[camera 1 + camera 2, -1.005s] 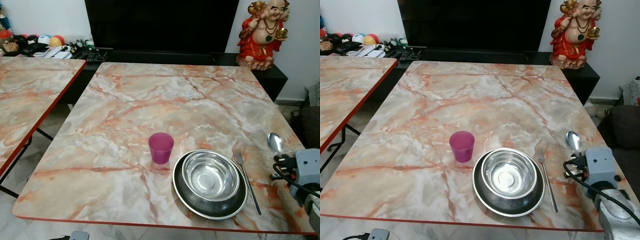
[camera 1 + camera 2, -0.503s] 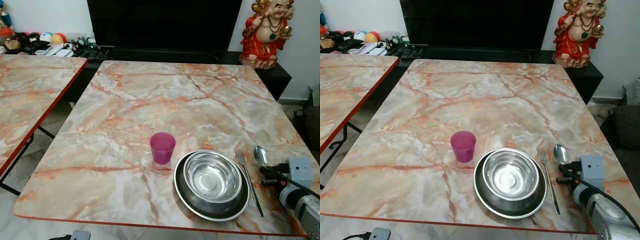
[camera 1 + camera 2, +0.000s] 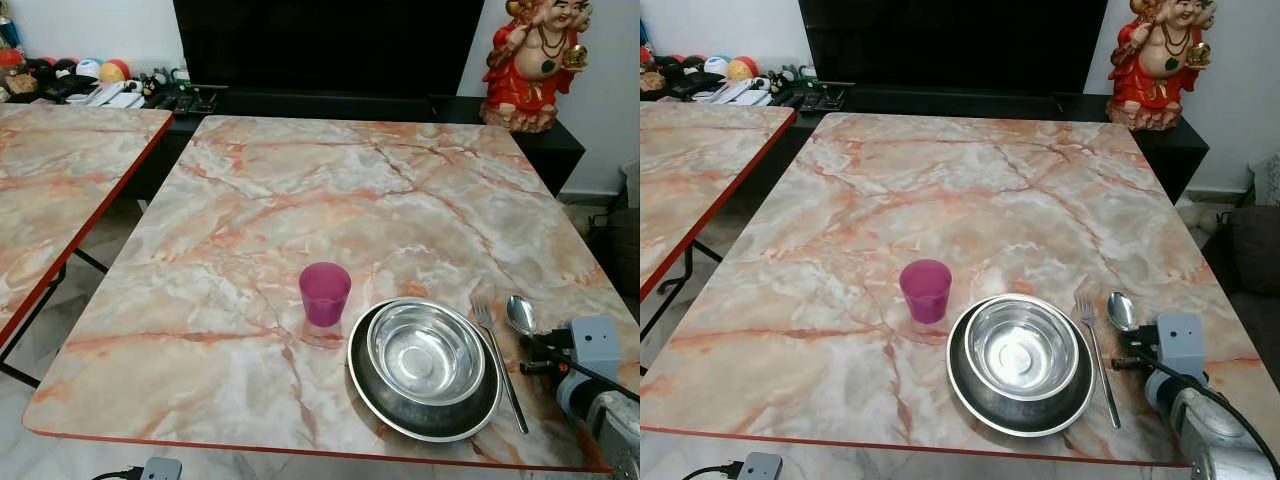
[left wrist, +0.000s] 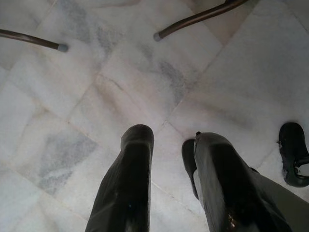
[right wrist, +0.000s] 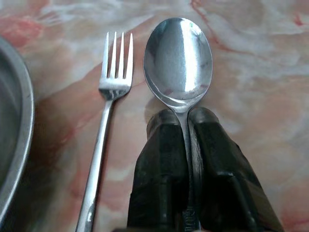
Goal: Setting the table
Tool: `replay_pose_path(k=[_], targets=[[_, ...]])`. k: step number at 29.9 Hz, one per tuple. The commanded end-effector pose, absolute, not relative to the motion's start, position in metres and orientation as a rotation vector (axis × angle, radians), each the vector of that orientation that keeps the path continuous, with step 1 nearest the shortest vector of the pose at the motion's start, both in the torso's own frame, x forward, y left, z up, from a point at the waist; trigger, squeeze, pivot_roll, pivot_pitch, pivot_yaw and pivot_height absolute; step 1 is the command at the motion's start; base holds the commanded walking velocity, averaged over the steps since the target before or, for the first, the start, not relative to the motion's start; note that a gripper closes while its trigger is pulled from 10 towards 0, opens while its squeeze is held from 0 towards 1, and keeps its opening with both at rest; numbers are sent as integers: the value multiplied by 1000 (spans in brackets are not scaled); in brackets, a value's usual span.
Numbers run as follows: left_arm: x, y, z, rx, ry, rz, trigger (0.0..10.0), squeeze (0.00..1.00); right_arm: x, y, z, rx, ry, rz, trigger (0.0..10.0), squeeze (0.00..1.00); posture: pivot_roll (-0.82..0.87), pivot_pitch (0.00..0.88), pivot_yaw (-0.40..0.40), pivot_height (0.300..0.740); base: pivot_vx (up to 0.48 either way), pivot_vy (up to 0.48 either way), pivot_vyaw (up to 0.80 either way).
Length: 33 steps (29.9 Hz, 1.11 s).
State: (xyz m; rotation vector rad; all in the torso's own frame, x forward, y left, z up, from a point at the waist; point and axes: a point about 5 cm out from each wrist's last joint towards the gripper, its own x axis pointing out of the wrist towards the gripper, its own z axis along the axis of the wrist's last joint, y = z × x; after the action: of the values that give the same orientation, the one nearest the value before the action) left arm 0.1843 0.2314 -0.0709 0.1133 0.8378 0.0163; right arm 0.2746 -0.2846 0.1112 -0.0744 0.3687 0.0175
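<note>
The place setting looks nearly complete, judging by how things lie. On the marble-patterned bench (image 3: 300,200) a steel bowl (image 3: 424,351) sits nested in a dark plate (image 3: 423,410) near the front edge, a pink cup (image 3: 324,293) stands upright just beside the plate on the robot's left, and a fork (image 3: 497,358) lies along the plate's right side, tines pointing away from the robot. The last piece appears to be the spoon (image 5: 178,60): the right end effector (image 5: 186,123) has its two black fingers closed tight on the spoon's handle, just behind the bowl of the spoon, which lies parallel to the fork and close beside it on the side away from the plate. The spoon seems to be at or barely above the bench surface (whether it actually touches cannot be told). What is probably left is to let go of the handle and draw the arm clear without nudging the fork. The left end effector (image 4: 169,150) hangs idle over the tiled floor (image 4: 96,72), fingers slightly apart and holding nothing.
</note>
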Motion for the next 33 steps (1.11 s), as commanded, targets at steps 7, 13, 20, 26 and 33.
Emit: replay_pose_path(k=[7, 13, 20, 26, 33], targets=[[179, 232, -74, 120, 870, 12, 10000, 0, 279, -280, 108, -60, 355, -4, 10000, 0, -118, 122, 9, 740, 0, 0, 0], [179, 232, -74, 118, 871, 13, 10000, 0, 280, -278, 106, -61, 358, -10, 10000, 0, -120, 121, 7, 740, 0, 0, 0], [179, 232, -74, 117, 871, 11, 10000, 0, 280, -274, 103, -62, 363, -12, 10000, 0, -117, 119, 8, 740, 0, 0, 0], [179, 232, -74, 118, 869, 12, 10000, 0, 280, -270, 100, -63, 370, -7, 10000, 0, -118, 118, 9, 740, 0, 0, 0], [179, 232, -74, 120, 869, 11, 10000, 0, 279, -268, 97, -62, 382, -7, 10000, 0, -117, 120, 9, 740, 0, 0, 0]])
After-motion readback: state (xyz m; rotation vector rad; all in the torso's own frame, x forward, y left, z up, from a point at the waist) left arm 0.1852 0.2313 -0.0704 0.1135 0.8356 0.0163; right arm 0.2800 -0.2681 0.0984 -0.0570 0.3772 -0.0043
